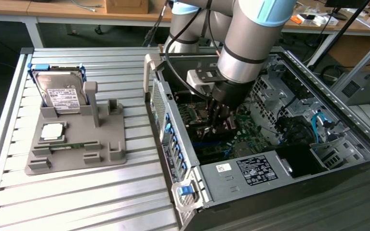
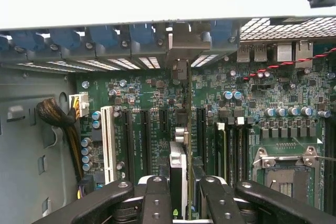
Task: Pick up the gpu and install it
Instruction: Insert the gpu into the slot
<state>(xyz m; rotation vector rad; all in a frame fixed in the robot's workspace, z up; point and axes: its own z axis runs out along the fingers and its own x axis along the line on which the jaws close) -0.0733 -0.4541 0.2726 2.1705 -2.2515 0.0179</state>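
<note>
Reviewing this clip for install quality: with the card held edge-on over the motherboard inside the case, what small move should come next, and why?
Probably a short, straight descent. In the wrist view the hand grips the gpu edge-on above the motherboard, its bracket reaching toward the case's rear slot openings. The card looks roughly parallel to the expansion slots, but whether it is seated cannot be told, so lower it gently.

table (image 1: 75, 202): ribbed bare metal, dull sheen
case (image 1: 236, 190): grey sheet metal, matt
holder (image 1: 75, 159): matt grey plastic
drive (image 1: 63, 98): silver metal, white paper label
motherboard (image 2: 152, 90): glossy green
gripper (image 2: 181, 203): black matt metal, bolted
gpu (image 2: 178, 174): silver metal edge
</note>
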